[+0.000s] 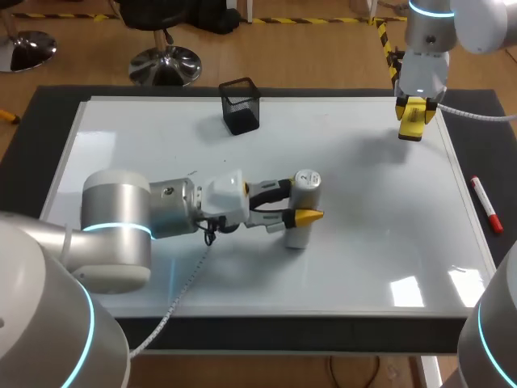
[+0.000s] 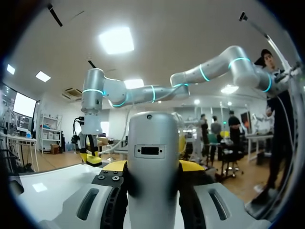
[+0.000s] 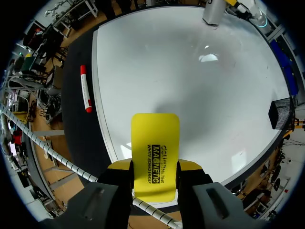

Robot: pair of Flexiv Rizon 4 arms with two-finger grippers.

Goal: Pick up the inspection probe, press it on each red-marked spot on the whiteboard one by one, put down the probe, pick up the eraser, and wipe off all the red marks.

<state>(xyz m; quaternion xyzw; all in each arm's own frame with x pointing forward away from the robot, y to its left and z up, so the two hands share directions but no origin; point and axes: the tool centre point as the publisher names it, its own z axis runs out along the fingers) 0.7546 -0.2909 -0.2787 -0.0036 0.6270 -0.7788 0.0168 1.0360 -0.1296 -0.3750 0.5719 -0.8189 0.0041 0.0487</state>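
Observation:
The inspection probe (image 1: 305, 187), a grey cylinder, stands upright on the whiteboard (image 1: 380, 234) near its middle. My left gripper (image 1: 300, 204) is shut on the probe from both sides. In the left wrist view the probe (image 2: 152, 138) fills the gap in that gripper (image 2: 152, 167). My right gripper (image 1: 414, 117) hangs over the board's far right corner, shut on the yellow eraser (image 1: 412, 129). The right wrist view shows the eraser (image 3: 155, 133) sticking out ahead of the right gripper (image 3: 155, 167), above the board (image 3: 190, 81). I see no red marks on the board.
A black mesh pen holder (image 1: 241, 105) stands at the board's far middle. A red-capped marker (image 1: 486, 204) lies on the dark mat right of the board, also seen as the marker (image 3: 86, 88) beside the board's edge.

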